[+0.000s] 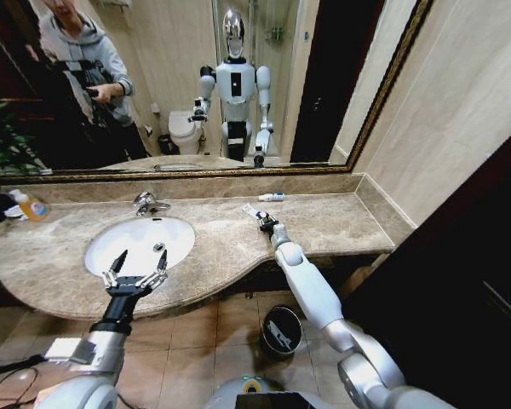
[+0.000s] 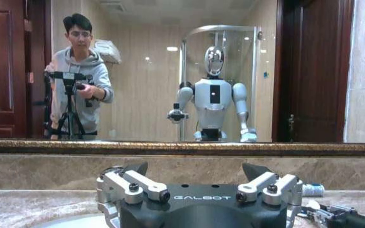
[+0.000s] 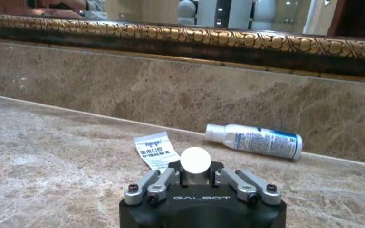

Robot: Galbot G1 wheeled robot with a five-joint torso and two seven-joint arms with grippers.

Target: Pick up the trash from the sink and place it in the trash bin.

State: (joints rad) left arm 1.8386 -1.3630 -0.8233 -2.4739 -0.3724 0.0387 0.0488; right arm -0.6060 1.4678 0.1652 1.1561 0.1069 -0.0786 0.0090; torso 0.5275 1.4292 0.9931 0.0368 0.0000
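While the white oval sink [image 1: 140, 243] in the beige-brown marble counter [image 1: 324, 223] lies under the left gripper [image 1: 134, 274], jaws apart, the right gripper [image 3: 195, 175], marked "GALBOT", rests on the counter, jaws clamped on a small white tube [image 3: 195, 160] with a printed label; a white blue-marked bottle [image 3: 255, 140] lies just beyond.

Left gripper [image 2: 196, 178] fingers [image 2: 135, 172] spread apart above marble counter [image 2: 30, 206]; white tube [image 2: 312, 190] lying near backsplash.
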